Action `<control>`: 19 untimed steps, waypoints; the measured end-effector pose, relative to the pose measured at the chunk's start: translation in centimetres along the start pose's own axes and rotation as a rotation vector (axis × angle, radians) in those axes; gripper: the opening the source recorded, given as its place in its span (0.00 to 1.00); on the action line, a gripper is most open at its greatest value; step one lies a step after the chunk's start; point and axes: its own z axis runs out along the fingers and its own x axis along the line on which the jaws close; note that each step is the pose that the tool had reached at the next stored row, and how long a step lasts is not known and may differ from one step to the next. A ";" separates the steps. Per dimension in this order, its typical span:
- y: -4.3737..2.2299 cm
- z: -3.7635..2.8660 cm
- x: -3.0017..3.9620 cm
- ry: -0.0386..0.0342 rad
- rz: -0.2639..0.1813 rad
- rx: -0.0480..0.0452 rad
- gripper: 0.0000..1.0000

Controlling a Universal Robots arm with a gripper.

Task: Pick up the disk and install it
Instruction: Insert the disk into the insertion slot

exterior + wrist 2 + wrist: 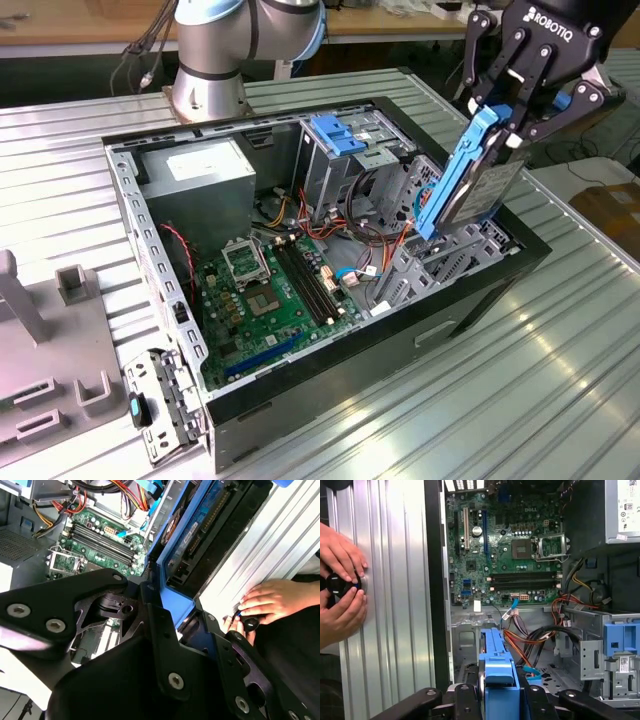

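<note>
Now, the ribbed metal table [560,380] carries the open computer case [330,392] mid-frame; upper right in the exterior view, the gripper [525,112] is clamped on the disk [488,190], which hangs tilted beneath it over the case's edge. A person's hand [342,555] rests on the table.

disk [480,195] upper end hidden behind tool [508,128], hand [340,615] cut off by edge

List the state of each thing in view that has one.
computer case: lying open, side panel off.
gripper: shut on the disk.
disk: held steeply tilted over the computer case, not seated.
hands: on the table, around a black knob.
</note>
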 end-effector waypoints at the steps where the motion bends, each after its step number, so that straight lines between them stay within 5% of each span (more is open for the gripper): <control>1: 0.01 0.06 -0.13 0.0001 0.000 0.0000 0.37; 19: -0.18 2.39 -0.27 0.0007 0.017 -0.0036 0.37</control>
